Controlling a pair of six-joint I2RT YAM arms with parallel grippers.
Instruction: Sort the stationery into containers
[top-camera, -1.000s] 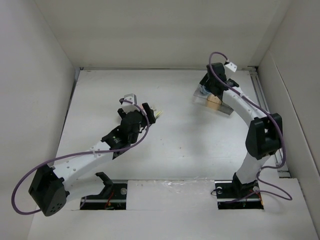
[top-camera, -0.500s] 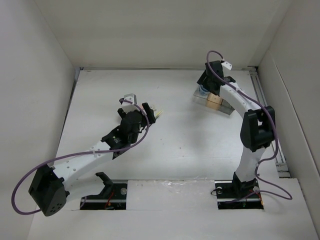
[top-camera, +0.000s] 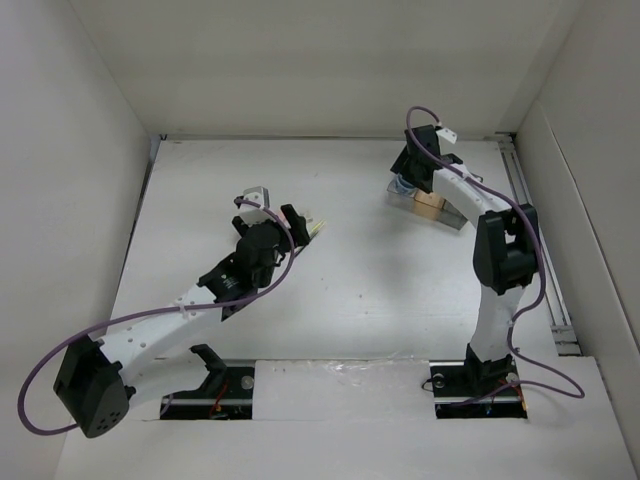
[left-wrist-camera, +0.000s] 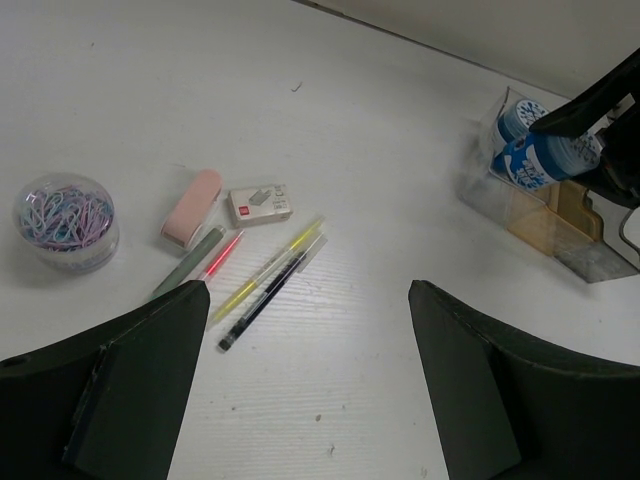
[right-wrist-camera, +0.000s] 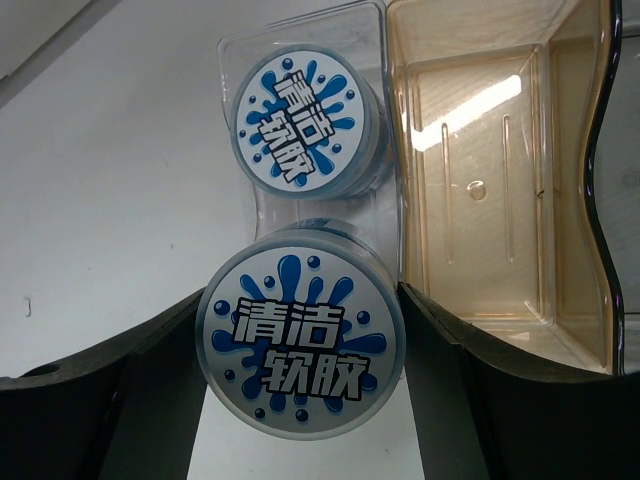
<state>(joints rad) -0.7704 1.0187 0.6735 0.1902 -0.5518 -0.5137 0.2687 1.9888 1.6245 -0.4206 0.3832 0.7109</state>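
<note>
My right gripper (right-wrist-camera: 300, 345) is shut on a blue cylinder (right-wrist-camera: 300, 340) with a grey-white patterned top. It holds it at the near edge of the clear box (right-wrist-camera: 240, 60), where the second blue cylinder (right-wrist-camera: 305, 125) stands. The empty tan box (right-wrist-camera: 500, 200) adjoins on the right, with the dark box (right-wrist-camera: 628, 200) beyond. The containers (top-camera: 432, 205) sit far right under the right gripper (top-camera: 412, 175). My left gripper (left-wrist-camera: 310, 290) is open and empty, above the table near the yellow, pink and dark pens (left-wrist-camera: 270, 280) and the small pinkish-white block (left-wrist-camera: 260, 204).
A pink oblong eraser (left-wrist-camera: 190, 207) and a grey-green pen (left-wrist-camera: 185, 265) lie left of the pens. A clear round tub of coloured paper clips (left-wrist-camera: 66, 220) stands further left. White walls enclose the table; a rail (top-camera: 530, 200) runs along its right side.
My right gripper has moved down and a little left with the blue cylinder, over the containers. My left arm has shifted only slightly.
</note>
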